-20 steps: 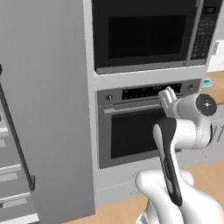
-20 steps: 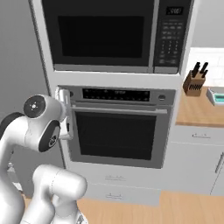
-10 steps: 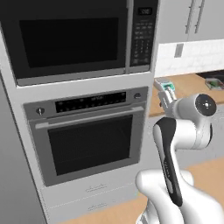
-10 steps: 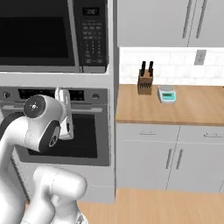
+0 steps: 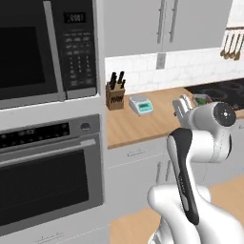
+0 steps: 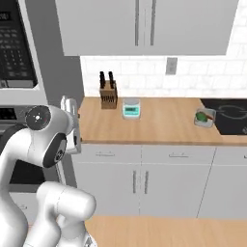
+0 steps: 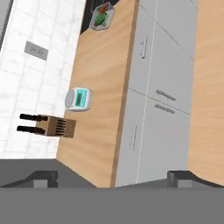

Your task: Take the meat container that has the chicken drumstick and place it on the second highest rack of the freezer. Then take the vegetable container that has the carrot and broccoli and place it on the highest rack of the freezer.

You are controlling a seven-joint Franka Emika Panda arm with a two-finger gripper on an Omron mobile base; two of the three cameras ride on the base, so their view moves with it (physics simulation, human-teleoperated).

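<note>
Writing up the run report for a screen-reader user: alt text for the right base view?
A wooden counter over grey cabinets holds a knife block, a small kitchen scale and, near the cooktop, a clear container with green and orange vegetables. The white arm rises at lower left, its end effector open and empty.

Setting: rendered home kitchen.
Left side: microwave [image 5: 43, 47] stacked above a wall oven [image 5: 47, 167].
Counter: wooden worktop [image 6: 159, 123] over grey base cabinets [image 6: 144, 178].
Far wall: white tile, knife block [image 6: 108, 94], kitchen scale [image 6: 131, 108].
Far right: black cooktop [image 6: 231, 113], hanging utensils [image 5: 231, 44].
</note>
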